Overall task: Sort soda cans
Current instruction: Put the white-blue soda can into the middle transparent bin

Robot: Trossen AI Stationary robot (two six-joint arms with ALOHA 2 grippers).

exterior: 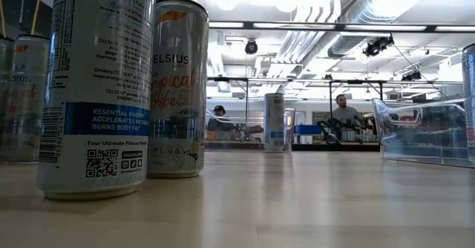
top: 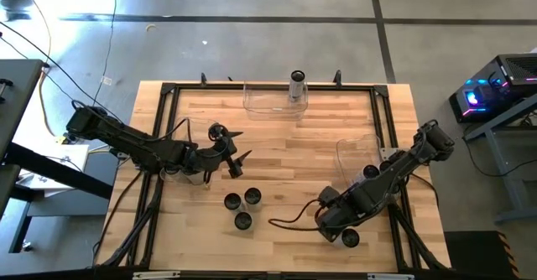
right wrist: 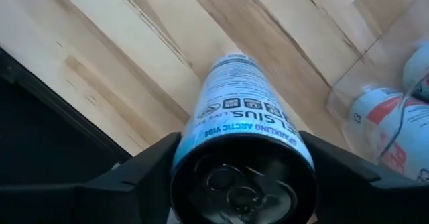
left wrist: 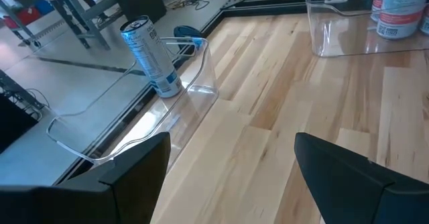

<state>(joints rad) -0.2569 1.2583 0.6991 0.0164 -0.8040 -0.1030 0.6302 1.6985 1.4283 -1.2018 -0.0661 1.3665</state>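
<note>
A soda can stands upright near the table's near right corner, and my right gripper is shut on its top end from above. Three more soda cans stand in a cluster at the near middle of the table, close up in the low view. One can stands in the clear bin at the far edge. Others stand in the clear bin on the right. My left gripper hovers open left of centre, nothing between its fingers. My right gripper pinches the can's upper wall, just below the dark rim, between its two fingers, one on each side. The fingers come from above, pointing down along the can. The can stays upright with its base on the table.
A black frame runs around the wooden tabletop, close beside the held can. A dark cable loops out from my right arm above the wood left of my right gripper. Bare wood spreads between the can cluster and the far bin.
</note>
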